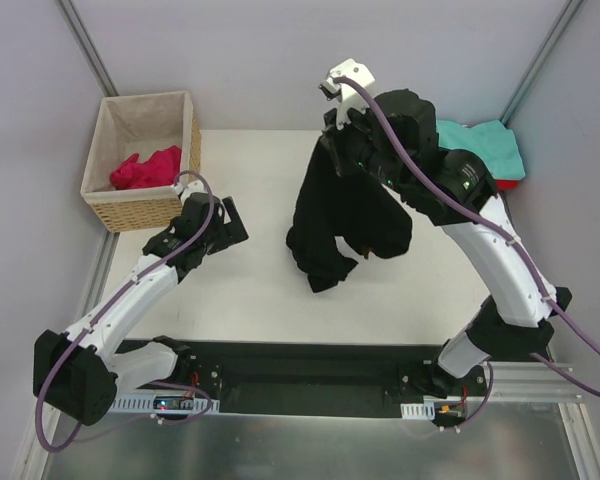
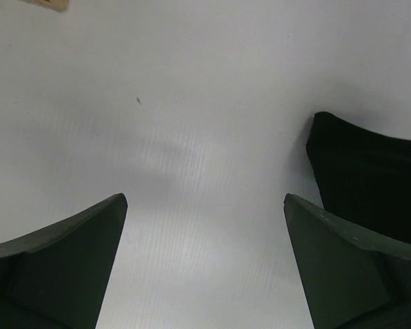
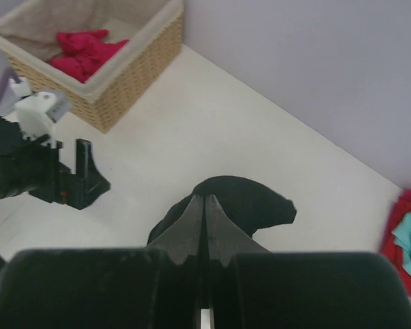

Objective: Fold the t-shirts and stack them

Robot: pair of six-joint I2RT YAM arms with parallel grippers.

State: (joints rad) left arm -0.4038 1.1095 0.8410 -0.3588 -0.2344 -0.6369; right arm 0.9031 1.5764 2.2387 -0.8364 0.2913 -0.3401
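**Stock on your counter (image 1: 250, 290), left to right**

1. Wicker basket (image 1: 145, 210), far left corner, with a beige lining. In it you have the magenta-pink tee (image 1: 145, 168), bunched and unfolded, lying against the near wall.
2. Left arm (image 1: 130, 300), reaching in from the near left edge. Your left jaws stand wide apart and carry nothing. They sit just right of the basket, low over bare counter. The wrist view shows both fingers (image 2: 68, 260) spread, with white surface between them.
3. Black tee (image 1: 335, 225), centre. It hangs as a long crumpled drape from a raised point, and its lower end is heaped on the counter. You can see one edge of the cloth just beside the right-hand finger of your left jaws, not touching it.
4. Right arm (image 1: 500, 260), arching up from the near right edge. Your right jaws are pressed together on the top of the black tee, holding it up above the counter.
5. Teal tee (image 1: 485, 148), far right corner, lying flat on top.
6. Red tee (image 1: 508, 183), directly under the teal tee. Only a strip shows at its near edge.
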